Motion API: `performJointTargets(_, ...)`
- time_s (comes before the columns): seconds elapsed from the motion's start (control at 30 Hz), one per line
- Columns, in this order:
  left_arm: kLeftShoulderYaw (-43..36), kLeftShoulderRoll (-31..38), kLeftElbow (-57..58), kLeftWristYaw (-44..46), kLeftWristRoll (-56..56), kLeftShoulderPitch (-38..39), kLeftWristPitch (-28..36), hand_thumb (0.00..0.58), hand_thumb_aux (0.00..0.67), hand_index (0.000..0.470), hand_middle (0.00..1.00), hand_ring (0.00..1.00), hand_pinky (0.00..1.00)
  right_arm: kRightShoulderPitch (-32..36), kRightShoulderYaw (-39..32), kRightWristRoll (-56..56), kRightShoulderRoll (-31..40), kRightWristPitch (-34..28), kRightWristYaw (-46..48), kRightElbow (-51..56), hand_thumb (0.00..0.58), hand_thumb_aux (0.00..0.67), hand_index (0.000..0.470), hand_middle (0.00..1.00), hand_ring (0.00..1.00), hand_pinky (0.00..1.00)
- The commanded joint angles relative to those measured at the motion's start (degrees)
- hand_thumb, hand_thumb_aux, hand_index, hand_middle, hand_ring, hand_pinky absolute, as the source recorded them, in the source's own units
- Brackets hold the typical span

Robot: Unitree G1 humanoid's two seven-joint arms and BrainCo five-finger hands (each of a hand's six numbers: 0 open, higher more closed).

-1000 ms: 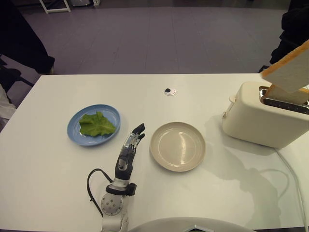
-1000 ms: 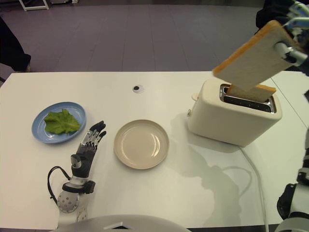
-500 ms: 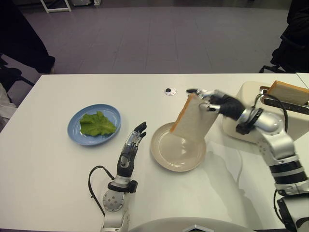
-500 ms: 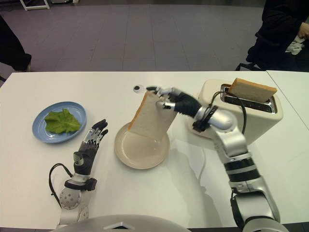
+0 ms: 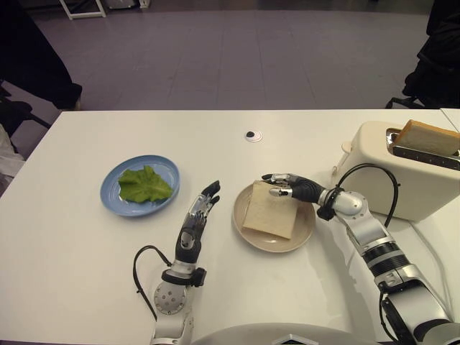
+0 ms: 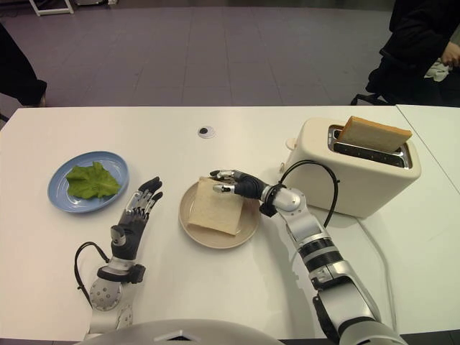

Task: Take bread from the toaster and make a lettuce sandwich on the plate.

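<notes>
Beige plate (image 5: 307, 220) carries a flat bread slice (image 5: 269, 213); the right hand (image 5: 298, 189) touches its far edge, grip impossible to tell. Left hand (image 5: 192, 226) is held open above the table (image 5: 79, 273).

The bread slice (image 5: 269, 214), tilted in the air moments ago, now lies flat on the plate (image 5: 275, 246), the right hand (image 5: 291, 187) lowered beside its far edge.

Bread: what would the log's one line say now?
bread: flat on plate | right hand: at its far edge | left hand: open | lettuce: on blue plate | second slice: in toaster
</notes>
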State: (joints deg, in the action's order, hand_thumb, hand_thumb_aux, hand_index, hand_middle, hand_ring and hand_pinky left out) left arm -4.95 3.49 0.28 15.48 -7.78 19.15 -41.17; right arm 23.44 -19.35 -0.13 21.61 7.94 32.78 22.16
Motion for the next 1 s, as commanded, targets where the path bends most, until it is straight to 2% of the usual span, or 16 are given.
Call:
performJointTargets(0.03,3.80,1.52,-3.33,-3.06,2.63,-0.26,3.91,0.000,0.000,0.000,0.00,0.00,0.00,0.12,2.72,-0.61,-1.04,3.03,-1.47,-0.90,0.000,0.000,0.000,0.00,0.00,0.00)
performJointTargets(0.17,10.58,7.73,-11.79,-5.38,10.26,-3.06,11.65,0.000,0.000,0.000,0.00,0.00,0.00,-2.47,6.83,2.04,-0.54,4.39,-1.15,-5.89,0.000,0.000,0.000,0.00,0.00,0.00)
performJointTargets(0.3,20.10,21.95,-13.24,-6.50,26.05,-10.34,19.13,0.000,0.000,0.000,0.00,0.00,0.00,-7.57,9.25,5.36,1.39,8.21,2.59,-13.61,0.000,0.000,0.000,0.00,0.00,0.00)
performJointTargets(0.43,23.60,35.20,-2.73,-10.09,38.69,-14.25,21.72,0.000,0.000,0.000,0.00,0.00,0.00,-11.56,10.58,9.34,2.35,12.10,6.48,-18.88,0.000,0.000,0.000,0.00,0.00,0.00)
performJointTargets(0.5,20.40,42.27,7.60,-14.76,47.49,-17.27,22.14,0.000,0.000,0.000,0.00,0.00,0.00,-13.17,10.93,10.43,2.19,13.49,7.56,-19.60,0.000,0.000,0.000,0.00,0.00,0.00)
performJointTargets(0.57,15.34,46.56,20.20,-19.12,53.21,-22.02,22.35,0.000,0.000,0.000,0.00,0.00,0.00,-14.70,10.94,10.87,1.68,14.58,8.12,-19.41,0.000,0.000,0.000,0.00,0.00,0.00)
performJointTargets(0.6,12.94,47.36,25.80,-20.88,54.84,-24.52,22.07,0.023,0.013,0.009,0.00,0.00,0.00,-15.26,10.97,10.94,1.43,14.98,8.17,-19.23,0.000,0.000,0.000,0.00,0.00,0.00)
performJointTargets(0.63,10.78,47.25,31.04,-22.35,55.66,-27.11,21.52,0.108,0.066,0.046,0.00,0.00,0.00,-15.76,11.06,11.16,1.23,15.23,8.23,-19.21,0.000,0.000,0.000,0.00,0.00,0.00)
performJointTargets(0.67,8.80,46.92,35.47,-23.56,56.31,-29.30,20.96,0.116,0.071,0.050,0.00,0.00,0.00,-16.08,11.17,11.35,1.07,15.40,8.26,-19.23,0.000,0.000,0.000,0.00,0.00,0.00)
performJointTargets(0.7,6.84,46.59,39.15,-25.00,56.87,-31.23,20.47,0.194,0.123,0.087,0.00,0.00,0.00,-16.27,11.30,11.61,0.91,15.46,8.29,-19.29,0.000,0.000,0.000,0.00,0.00,0.00)
performJointTargets(0.77,3.47,46.13,44.58,-27.83,57.66,-34.24,19.88,0.205,0.131,0.092,0.00,0.00,0.00,-16.27,11.40,12.03,0.68,15.49,8.53,-19.17,0.000,0.000,0.000,0.00,0.00,0.00)
performJointTargets(0.83,0.08,45.56,48.97,-30.56,58.53,-37.12,19.81,0.120,0.074,0.052,0.00,0.00,0.00,-16.17,11.39,12.51,0.48,15.41,8.88,-19.13,0.000,0.000,0.000,0.00,0.00,0.00)
performJointTargets(0.9,-3.06,44.65,52.02,-32.65,59.07,-39.69,19.61,0.136,0.084,0.059,0.00,0.00,0.00,-16.17,11.37,12.83,0.30,15.38,9.21,-19.21,0.000,0.000,0.000,0.00,0.00,0.00)
performJointTargets(1.0,-6.55,43.72,54.11,-34.42,59.03,-41.97,19.08,0.201,0.129,0.090,0.00,0.00,0.00,-16.47,11.42,13.08,0.11,15.46,9.38,-19.45,0.000,0.000,0.000,0.00,0.00,0.00)
